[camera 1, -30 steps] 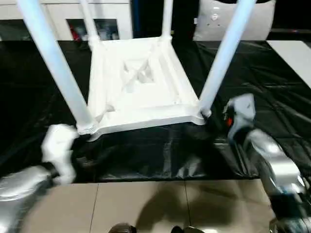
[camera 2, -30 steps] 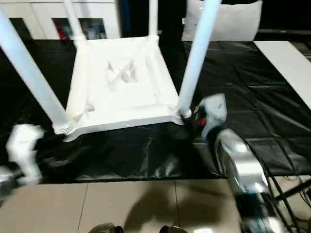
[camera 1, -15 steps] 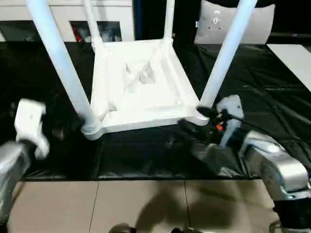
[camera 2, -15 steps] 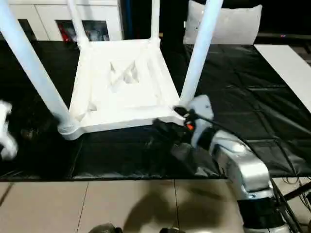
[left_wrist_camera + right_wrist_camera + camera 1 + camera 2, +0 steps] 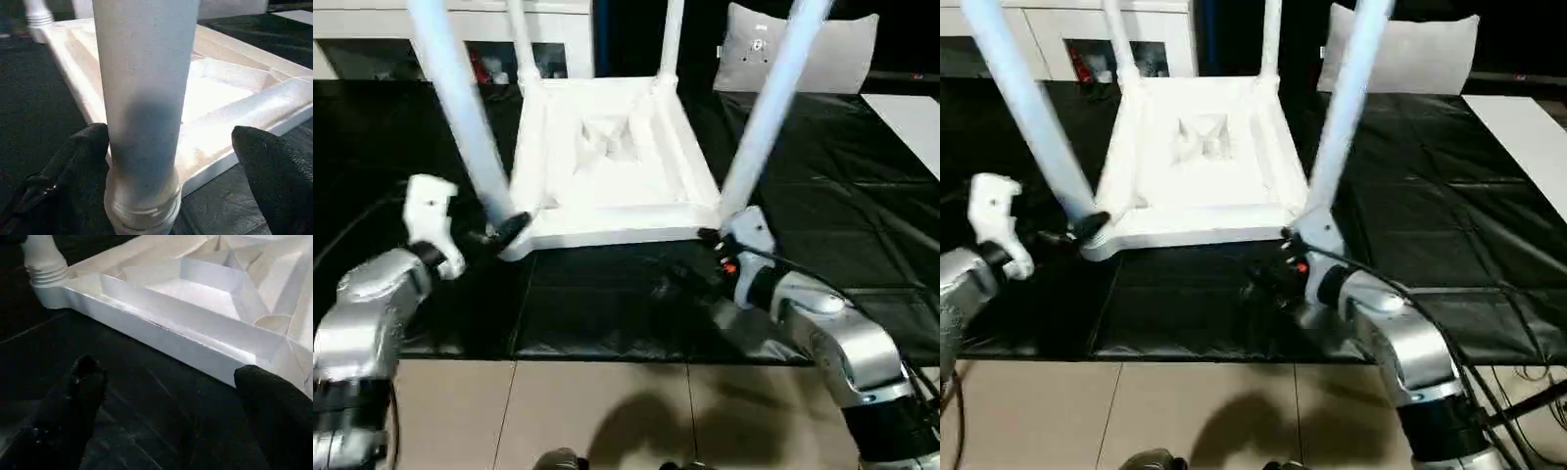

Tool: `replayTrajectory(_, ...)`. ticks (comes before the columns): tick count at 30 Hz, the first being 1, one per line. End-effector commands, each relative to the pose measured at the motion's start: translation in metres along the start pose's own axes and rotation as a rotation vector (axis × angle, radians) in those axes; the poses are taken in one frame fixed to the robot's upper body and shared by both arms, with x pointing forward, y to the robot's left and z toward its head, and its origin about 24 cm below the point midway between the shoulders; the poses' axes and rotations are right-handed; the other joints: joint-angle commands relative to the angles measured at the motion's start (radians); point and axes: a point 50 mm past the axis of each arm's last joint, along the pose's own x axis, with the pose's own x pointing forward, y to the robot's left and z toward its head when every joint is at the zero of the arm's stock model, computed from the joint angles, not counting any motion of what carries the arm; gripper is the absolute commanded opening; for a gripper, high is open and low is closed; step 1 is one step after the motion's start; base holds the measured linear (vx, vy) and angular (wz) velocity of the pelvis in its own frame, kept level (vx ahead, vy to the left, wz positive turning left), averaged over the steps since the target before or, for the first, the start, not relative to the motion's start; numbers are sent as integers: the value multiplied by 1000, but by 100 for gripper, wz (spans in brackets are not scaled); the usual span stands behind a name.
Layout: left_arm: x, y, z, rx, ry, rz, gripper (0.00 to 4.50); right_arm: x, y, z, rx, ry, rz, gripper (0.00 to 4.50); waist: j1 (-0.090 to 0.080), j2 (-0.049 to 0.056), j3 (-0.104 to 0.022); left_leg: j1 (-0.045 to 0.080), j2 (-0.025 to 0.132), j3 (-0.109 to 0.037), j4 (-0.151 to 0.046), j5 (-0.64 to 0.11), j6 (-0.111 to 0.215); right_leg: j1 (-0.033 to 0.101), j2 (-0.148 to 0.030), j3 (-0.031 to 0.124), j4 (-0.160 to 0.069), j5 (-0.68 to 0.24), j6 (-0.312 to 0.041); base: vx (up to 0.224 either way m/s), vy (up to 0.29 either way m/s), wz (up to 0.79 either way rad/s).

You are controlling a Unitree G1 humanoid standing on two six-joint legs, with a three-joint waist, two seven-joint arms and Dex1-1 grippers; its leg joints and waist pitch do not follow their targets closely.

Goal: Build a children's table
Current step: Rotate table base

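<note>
The children's table [image 5: 607, 157] lies upside down on a black sheet [image 5: 607, 313], its ribbed underside up and all four white legs standing in the corner sockets. My left gripper [image 5: 494, 235] is open at the base of the near-left leg [image 5: 460, 108]. In the left wrist view that leg [image 5: 142, 98] stands between the two black fingers [image 5: 83, 156], one of them close against it. My right gripper [image 5: 695, 264] is open, low over the sheet just in front of the near-right corner by the near-right leg [image 5: 769, 108]. The table's front edge [image 5: 161, 338] lies ahead of it.
A white pillow [image 5: 803, 54] and white glass-door cabinets [image 5: 372, 39] stand behind the table. A pale panel [image 5: 911, 108] lies at the far right. Beige tiled floor [image 5: 607, 411] begins at the sheet's near edge. Cables [image 5: 1528, 382] run by my right arm.
My left gripper has come in from the left to straddle the near-left leg's base. My right gripper has drawn in below the near-right corner. The camera has shifted too.
</note>
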Motion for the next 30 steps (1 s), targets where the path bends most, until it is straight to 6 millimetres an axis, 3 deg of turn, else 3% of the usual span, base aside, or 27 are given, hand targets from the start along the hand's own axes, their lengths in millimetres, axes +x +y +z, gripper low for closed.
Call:
replayTrajectory(1, 8, -4, -2, 25, 19, -47, 444, 0, -1, 6, 8, -19, 15, 450, -2, 4, -82, 5, 116, -48, -76, -37, 70, 58, -156, 106, -72, -163, -96, 0, 0, 0)
replayTrajectory(2, 9, -3, -2, 26, 21, -45, 444, 0, -1, 7, 11, -24, 23, 450, -2, 4, -83, 6, 119, -49, -76, -40, 69, 57, -157, 106, -71, -160, -94, 0, 0, 0)
replayTrajectory(4, 17, 1, -2, 29, 24, -41, 444, 0, -1, 12, 68, -63, 44, 450, -1, -7, -86, 5, 113, -45, -74, -34, 76, 61, -161, 108, -73, -163, -87, 0, 0, 0)
replayTrajectory(5, 19, 2, -1, 28, 25, -41, 444, 0, -2, 13, 78, -70, 48, 450, 0, -4, -85, 4, 113, -46, -74, -24, 79, 60, -160, 107, -75, -170, -85, 0, 0, 0)
replayTrajectory(9, 31, -2, -3, 29, 30, -93, 444, 2, -10, 7, 41, -49, -8, 450, -6, -7, -88, 6, 118, -48, -74, -1, 72, 54, -158, 106, -67, -131, -89, 0, 0, 0)
replayTrajectory(14, 47, -2, -4, 7, 21, -61, 444, -2, -29, -5, -2, 29, -155, 450, -2, -13, -90, 4, 118, -45, -74, 1, 58, 60, -163, 106, -63, -102, -104, 0, 0, 0)
replayTrajectory(17, 53, -3, 0, -7, 1, -66, 444, -3, -27, -2, 35, -4, -108, 450, 0, -16, -89, 4, 118, -44, -73, -10, 69, 63, -169, 107, -65, -101, -103, 0, 0, 0)
replayTrajectory(23, 57, -25, 9, -22, -46, -267, 444, -4, -25, -5, 36, 0, -112, 450, 1, -16, -84, 9, 129, -44, -78, -15, 60, 55, -167, 106, -64, -128, -120, 0, 0, 0)
replayTrajectory(26, 52, -39, 10, -23, -41, -429, 444, -4, -29, -10, 24, 50, -160, 450, -1, -18, -86, 4, 125, -42, -77, 1, 58, 62, -175, 109, -56, -92, -134, 0, 0, 0)
replayTrajectory(27, 50, -43, 10, -24, -38, -476, 444, -5, -30, -11, 28, 56, -160, 450, -4, -23, -84, 4, 124, -40, -78, 2, 60, 60, -172, 109, -57, -94, -136, 0, 0, 0)
replayTrajectory(30, 43, -59, 14, -35, -35, -621, 444, -8, -33, -13, 42, 49, -150, 450, -10, -21, -82, 2, 123, -37, -77, 1, 65, 61, -172, 110, -56, -98, -144, 0, 0, 0)
